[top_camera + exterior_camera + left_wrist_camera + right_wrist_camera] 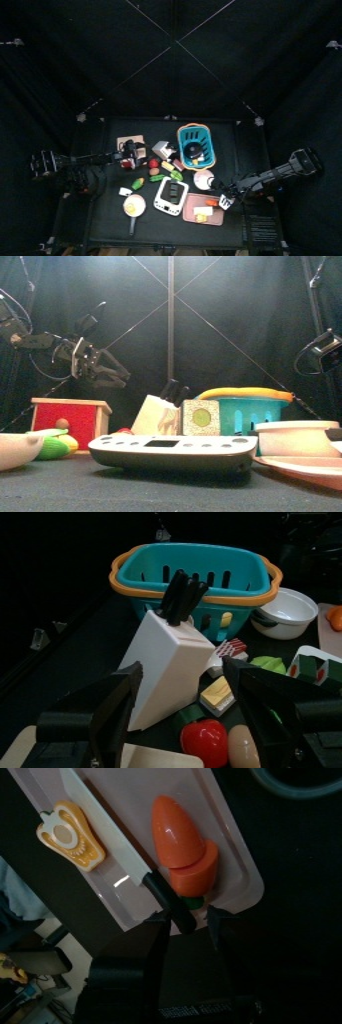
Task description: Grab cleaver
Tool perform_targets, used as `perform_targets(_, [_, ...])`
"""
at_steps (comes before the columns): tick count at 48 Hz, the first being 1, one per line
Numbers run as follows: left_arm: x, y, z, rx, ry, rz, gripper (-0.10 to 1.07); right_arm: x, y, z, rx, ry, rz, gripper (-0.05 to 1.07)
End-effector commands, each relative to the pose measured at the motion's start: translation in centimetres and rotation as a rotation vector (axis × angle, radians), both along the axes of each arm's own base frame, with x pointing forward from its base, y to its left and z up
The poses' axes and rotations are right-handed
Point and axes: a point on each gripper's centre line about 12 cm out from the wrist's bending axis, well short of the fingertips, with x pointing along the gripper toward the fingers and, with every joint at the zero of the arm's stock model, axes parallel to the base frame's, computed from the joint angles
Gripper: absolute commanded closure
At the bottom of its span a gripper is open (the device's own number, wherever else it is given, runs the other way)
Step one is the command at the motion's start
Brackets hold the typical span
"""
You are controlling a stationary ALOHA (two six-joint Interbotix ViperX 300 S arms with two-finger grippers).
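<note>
A white knife block (171, 662) stands in front of a teal basket (201, 572). Several black knife handles (181, 597) stick out of its top; I cannot tell which one is the cleaver's. My left gripper (187, 707) is open and empty, its jaws spread just short of the block. In the top view the left gripper (128, 159) sits left of the block (163, 149). The block also shows in the front view (156, 416). My right gripper (187, 903) is open over a carrot (181, 838) on a pink tray (134, 888), away from the block.
A red box (70, 421) stands at the back left, and a kitchen scale (174, 451) and a white bowl (297, 436) stand along the front. The basket has an orange rim. A red tomato (203, 735) and small food pieces crowd the block's foot.
</note>
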Motion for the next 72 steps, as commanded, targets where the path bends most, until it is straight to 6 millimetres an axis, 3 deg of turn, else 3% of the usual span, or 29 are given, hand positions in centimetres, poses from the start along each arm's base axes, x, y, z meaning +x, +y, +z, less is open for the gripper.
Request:
perform_targets(1, [0.2,0.2,0.4,0.006,-0.016,0.002,0.0,0.7,0.3,1.1,0.008,-0.043,0.009,0.27])
perform_targets(17, [0.0,0.1,0.2,0.002,-0.007,0.004,0.0,0.9,0.4,2.0,0.025,-0.078,0.004,0.26])
perform_targets(33, [0.0,0.1,0.1,0.001,-0.006,0.004,0.0,1.2,1.5,0.6,0.005,-0.014,0.044,0.12])
perform_targets(43, [-0.1,0.1,0.1,0.001,-0.006,0.005,0.0,1.2,2.8,0.0,-0.016,0.025,0.107,0.12])
perform_targets(72, [-0.1,0.2,0.1,0.0,-0.005,0.008,0.0,2.5,3.3,-2.2,-0.15,0.142,0.212,0.13])
